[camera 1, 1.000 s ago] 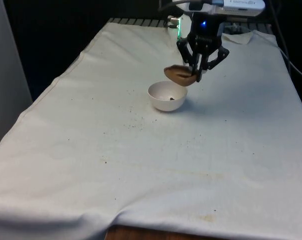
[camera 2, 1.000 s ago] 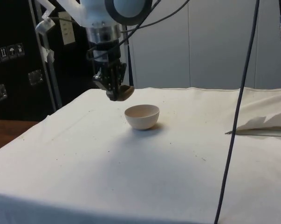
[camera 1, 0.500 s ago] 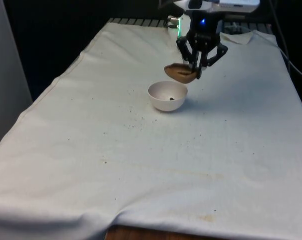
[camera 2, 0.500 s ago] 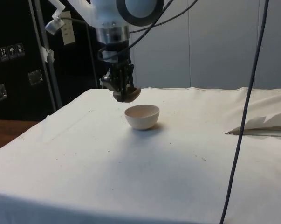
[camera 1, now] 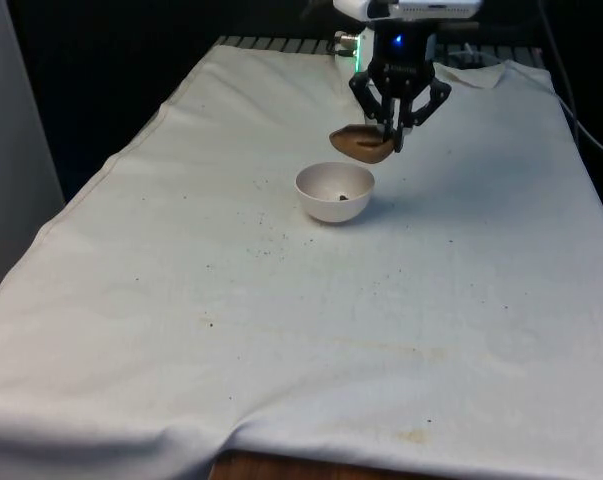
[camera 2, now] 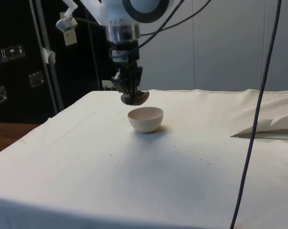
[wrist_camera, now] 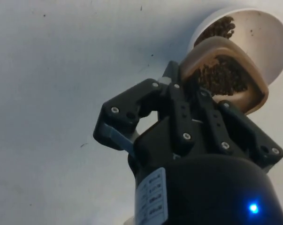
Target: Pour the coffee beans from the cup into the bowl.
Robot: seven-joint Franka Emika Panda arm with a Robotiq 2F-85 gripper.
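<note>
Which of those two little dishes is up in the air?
The brown cup, held tilted in the gripper. The white bowl sits on the cloth below it.

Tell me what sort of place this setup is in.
Probably a robotics lab or test room, not a kitchen. A table under a plain white cloth carries just a small white bowl, black curtains hang behind it, and loose black cables dangle near dark cabinets.

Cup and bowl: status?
Pincer shut on the cup, tilted over the bowl. Coffee beans in the cup, some in the bowl. Nothing in the way.
</note>
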